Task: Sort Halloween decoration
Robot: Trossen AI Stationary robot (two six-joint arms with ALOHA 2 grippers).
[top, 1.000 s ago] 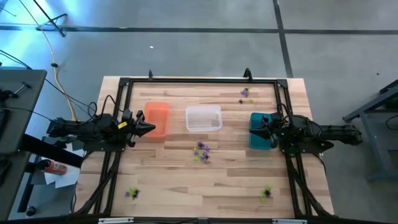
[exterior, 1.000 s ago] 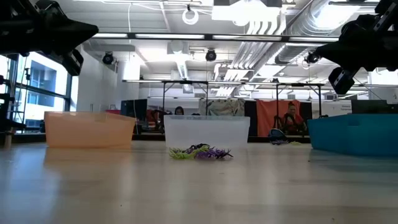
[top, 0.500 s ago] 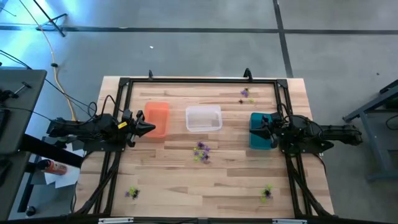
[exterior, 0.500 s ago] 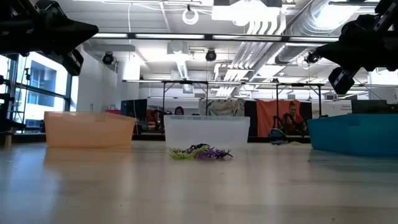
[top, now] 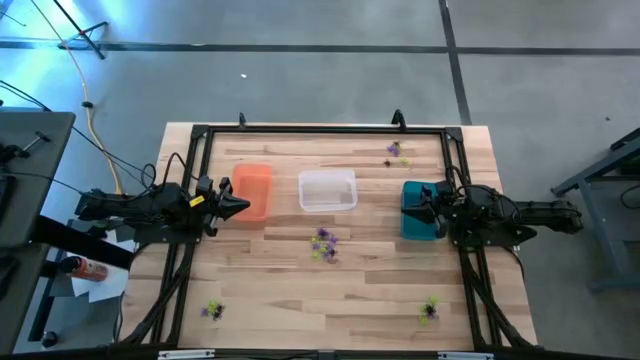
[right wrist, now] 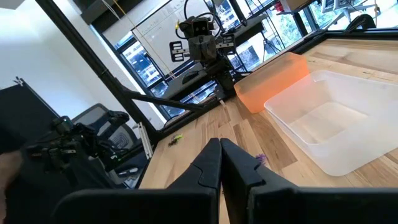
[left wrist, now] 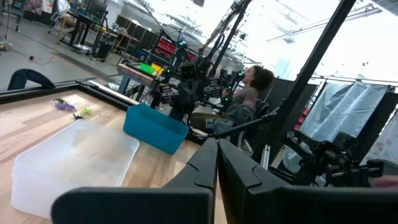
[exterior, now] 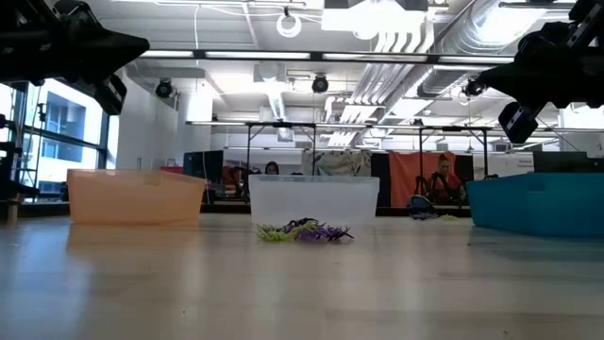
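Halloween decoration pieces, tiny purple, yellow-green and black, lie on the wooden table in small heaps: one at the middle (top: 323,244) (exterior: 304,230), one at the far right (top: 394,152) (left wrist: 69,107), one near left (top: 212,311) and one near right (top: 429,309). My left gripper (top: 243,206) (left wrist: 217,163) hangs shut above the table beside the orange bin (top: 253,190), holding nothing. Over the teal bin (top: 418,212) my right gripper (top: 408,206) (right wrist: 220,158) is shut and empty, too. Between the two bins stands a clear bin (top: 327,190).
A black frame (top: 320,129) runs round the table's edges. Bare wood lies between the heaps toward the near edge. A person (left wrist: 249,93) sits beyond the table's right side, and other people show far behind in the low view.
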